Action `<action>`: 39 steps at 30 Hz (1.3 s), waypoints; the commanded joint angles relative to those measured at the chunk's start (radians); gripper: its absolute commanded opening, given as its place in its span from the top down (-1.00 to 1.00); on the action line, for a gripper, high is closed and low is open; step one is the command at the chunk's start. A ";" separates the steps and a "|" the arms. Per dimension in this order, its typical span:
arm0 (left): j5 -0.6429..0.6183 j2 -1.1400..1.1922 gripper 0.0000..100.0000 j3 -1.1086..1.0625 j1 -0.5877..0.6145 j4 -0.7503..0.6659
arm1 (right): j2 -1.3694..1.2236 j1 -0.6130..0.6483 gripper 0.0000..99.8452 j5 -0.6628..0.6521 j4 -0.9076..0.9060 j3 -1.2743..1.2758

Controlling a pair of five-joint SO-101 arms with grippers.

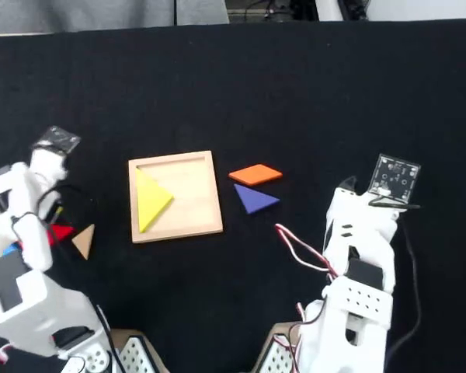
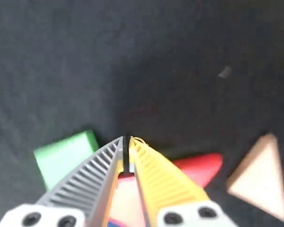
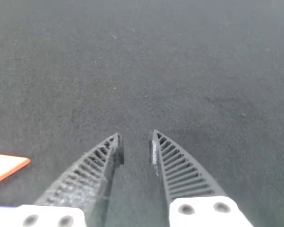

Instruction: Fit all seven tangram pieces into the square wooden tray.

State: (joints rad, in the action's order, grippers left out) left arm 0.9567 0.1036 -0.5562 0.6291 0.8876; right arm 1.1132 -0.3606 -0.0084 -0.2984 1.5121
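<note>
Closest in, the left gripper [image 2: 127,144] is hanging low over the cloth with its grey and yellow fingers meeting at the tips, so the jaws are closed; I cannot tell whether anything is caught between them. A red piece [image 2: 199,168] is lying just under and beside the yellow finger, a tan triangle [image 2: 258,179] is sitting a little past it, and a green piece [image 2: 66,156] is resting near the grey finger.

The red piece looks like the one to take. The jaws should probably part first, straddle it across its narrow width, and lift straight up so neither neighbour gets dragged. The wooden tray [image 1: 193,198], well away from this hand, is holding only a yellow triangle [image 1: 150,200].

The right gripper [image 3: 136,149] is hovering with jaws narrowly parted, empty, not far from the orange piece [image 1: 255,175] and blue triangle [image 1: 255,200].
</note>
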 commanded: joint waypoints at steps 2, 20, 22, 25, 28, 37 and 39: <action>0.150 -0.003 0.94 0.042 0.156 -0.003 | 0.001 0.015 0.79 -0.009 0.020 -0.007; 0.545 -0.420 0.91 0.116 0.128 0.460 | 0.001 0.015 0.79 -0.011 0.020 -0.007; 0.655 -0.496 0.77 0.102 0.130 0.542 | 0.001 0.015 0.79 -0.011 0.020 -0.007; 0.756 -0.560 0.58 0.041 0.134 0.540 | 0.001 0.015 0.79 -0.011 0.020 -0.007; 0.841 -0.586 0.56 -0.061 0.136 0.494 | 0.001 0.015 0.79 -0.011 0.020 -0.007; 0.976 -0.583 0.49 -0.260 0.206 0.192 | 0.001 0.017 0.79 -0.011 0.018 -0.005; 1.068 -0.583 0.48 -0.280 0.225 0.147 | 0.001 0.017 0.79 -0.011 0.018 -0.005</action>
State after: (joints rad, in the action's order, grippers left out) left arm 1.4860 -0.4565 -0.8109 0.8117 1.1515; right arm 1.1132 -0.3606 -0.0115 -0.2984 1.5121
